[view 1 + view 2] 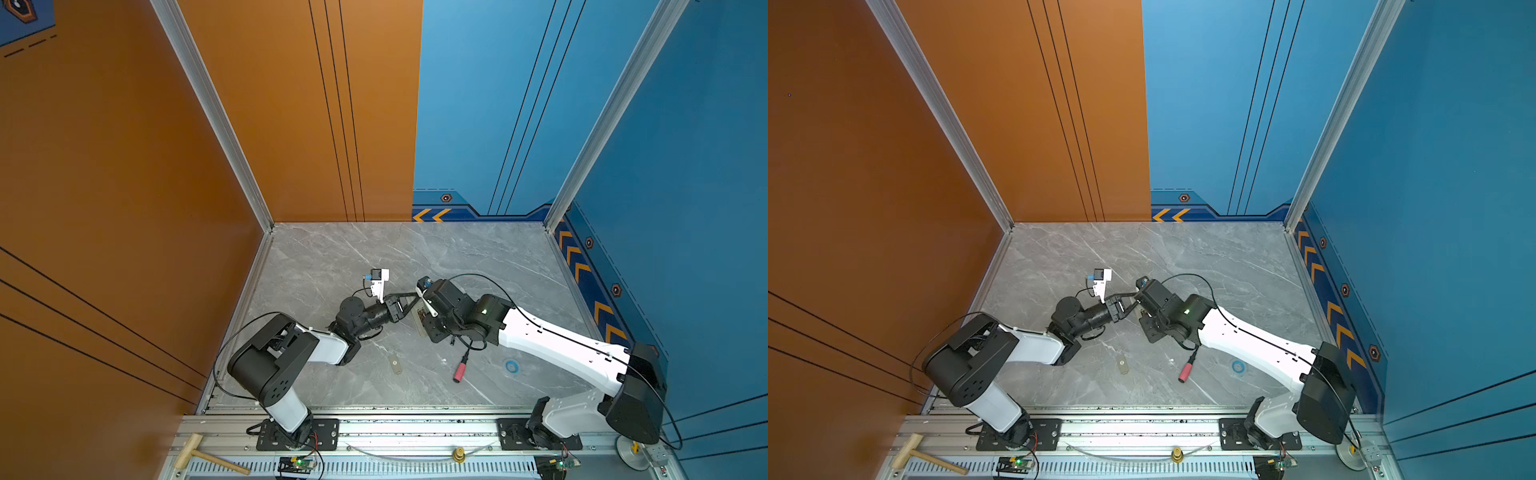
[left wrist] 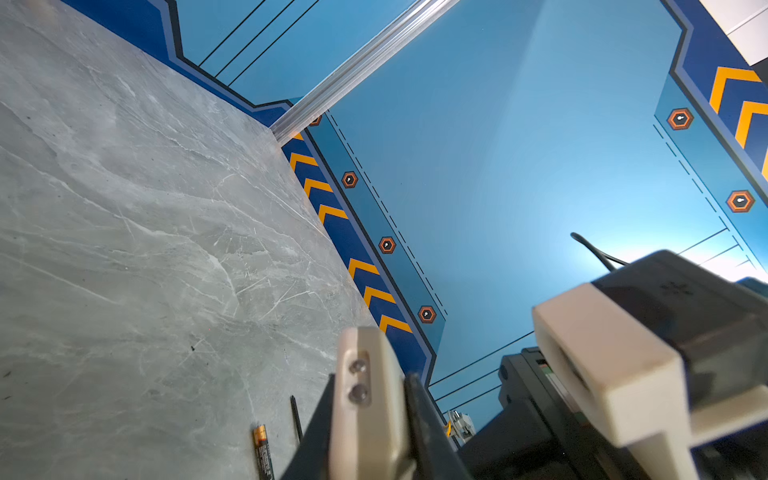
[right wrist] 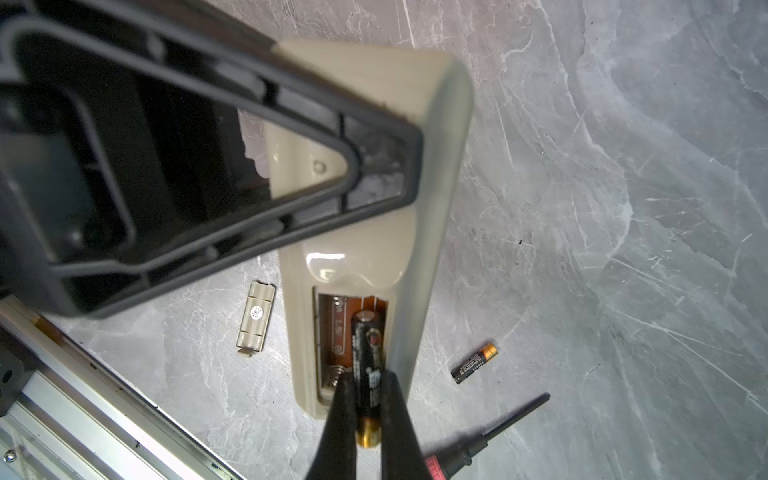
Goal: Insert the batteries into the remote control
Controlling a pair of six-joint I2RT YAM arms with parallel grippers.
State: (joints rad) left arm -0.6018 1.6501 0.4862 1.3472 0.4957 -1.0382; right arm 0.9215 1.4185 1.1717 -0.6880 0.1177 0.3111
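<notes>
Right wrist view: grey marble-patterned surface [image 3: 623, 208] fills the frame. Beige slim plastic remote control [image 3: 432, 137] runs down the middle, back up, battery recess open in the lower centre. The left pincer [image 3: 370, 174] is clamped on the remote's upper part; in the left wrist view the beige end sits between its black fingers [image 2: 419, 399]. The right pincer [image 3: 368, 399], lower centre, is closed on a black cylindrical battery with copper end [image 3: 365, 357], its nose already angled into the recess. Small beige battery cover [image 3: 255, 318] lies on the surface, just left of the remote. Second black-and-copper battery [image 3: 473, 363] lies loose at lower right, near the black shaft of the pink-handled screwdriver [image 3: 511, 419].

Step in hand, as I judge it: seating the first battery. Do it well by pushing one end against the spring contact, then lowering the other end flat, with the remote held steady. Polarity markings unreadable.
</notes>
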